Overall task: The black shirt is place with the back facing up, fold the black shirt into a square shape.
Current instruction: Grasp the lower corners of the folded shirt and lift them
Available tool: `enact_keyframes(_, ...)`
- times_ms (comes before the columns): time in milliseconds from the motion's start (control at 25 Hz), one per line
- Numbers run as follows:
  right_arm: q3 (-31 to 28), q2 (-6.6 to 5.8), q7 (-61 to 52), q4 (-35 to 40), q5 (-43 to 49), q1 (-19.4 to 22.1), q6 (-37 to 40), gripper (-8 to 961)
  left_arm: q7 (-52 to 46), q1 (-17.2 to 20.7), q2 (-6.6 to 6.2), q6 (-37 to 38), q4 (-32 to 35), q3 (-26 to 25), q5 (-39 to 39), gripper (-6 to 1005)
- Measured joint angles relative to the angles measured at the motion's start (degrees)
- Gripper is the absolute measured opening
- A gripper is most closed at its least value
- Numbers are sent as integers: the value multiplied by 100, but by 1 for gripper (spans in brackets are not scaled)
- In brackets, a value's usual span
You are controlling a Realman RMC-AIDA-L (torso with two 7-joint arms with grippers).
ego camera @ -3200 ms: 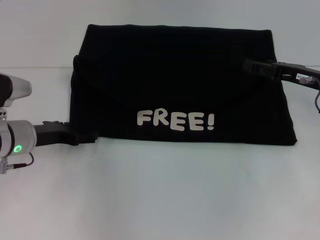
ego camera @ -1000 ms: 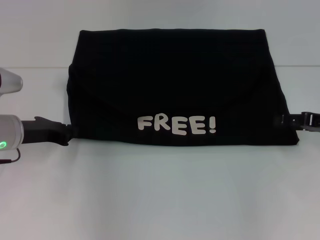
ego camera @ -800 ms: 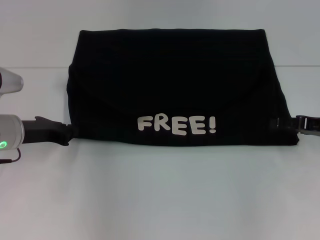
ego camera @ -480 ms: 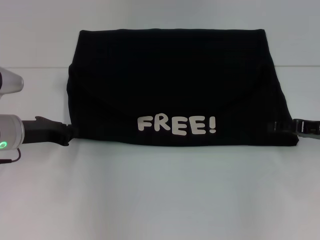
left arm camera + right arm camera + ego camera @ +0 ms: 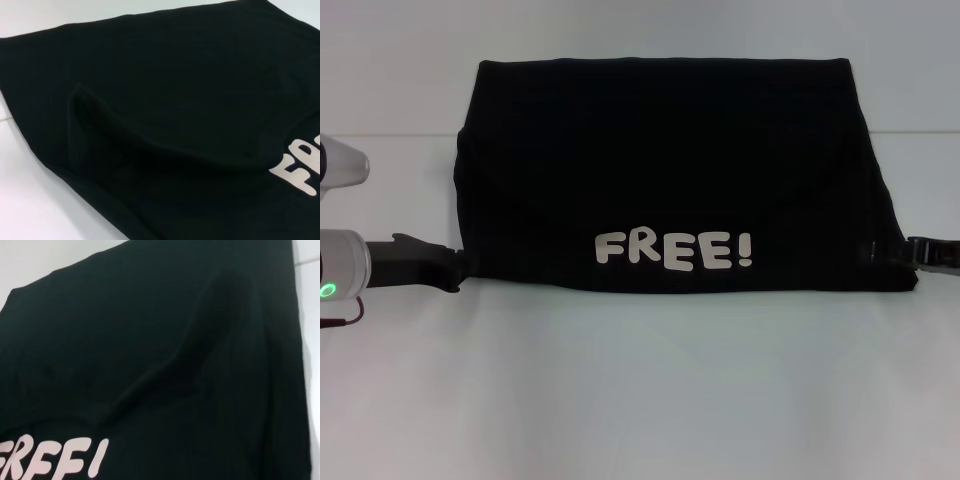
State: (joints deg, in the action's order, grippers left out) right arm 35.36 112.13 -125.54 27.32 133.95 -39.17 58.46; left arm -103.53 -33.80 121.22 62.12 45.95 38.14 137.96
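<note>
The shirt [image 5: 670, 170] lies folded across the middle of the table [image 5: 640, 390], its lettering [image 5: 674, 248] along the near edge. The left gripper [image 5: 455, 268] sits at the shirt's near left corner, touching the cloth. The right gripper [image 5: 895, 252] sits at the near right corner, its tip on the cloth's edge.

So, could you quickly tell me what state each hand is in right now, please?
Left hand: at the black shirt's near left corner; cannot tell.
Right hand: at its near right corner; cannot tell.
</note>
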Motion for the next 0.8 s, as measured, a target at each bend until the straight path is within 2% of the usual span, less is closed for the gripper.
enact_keyframes(240, 108, 49, 3, -6, 0, 4, 105, 817, 0, -4, 5, -26, -1, -4, -29, 20)
enact_keyframes(400, 127, 36, 1, 44, 0, 24, 290, 818, 0, -4, 8, -66, -10, -3, -27, 20)
enact_keyframes(600, 91, -21, 82, 74, -33, 131, 405, 628, 0, -1, 20, -69, -14, 0, -44, 21)
enact_keyframes(800, 87, -26, 175, 93, -44, 182, 442, 389, 0, 11, 34, -69, -17, 0, -50, 21)
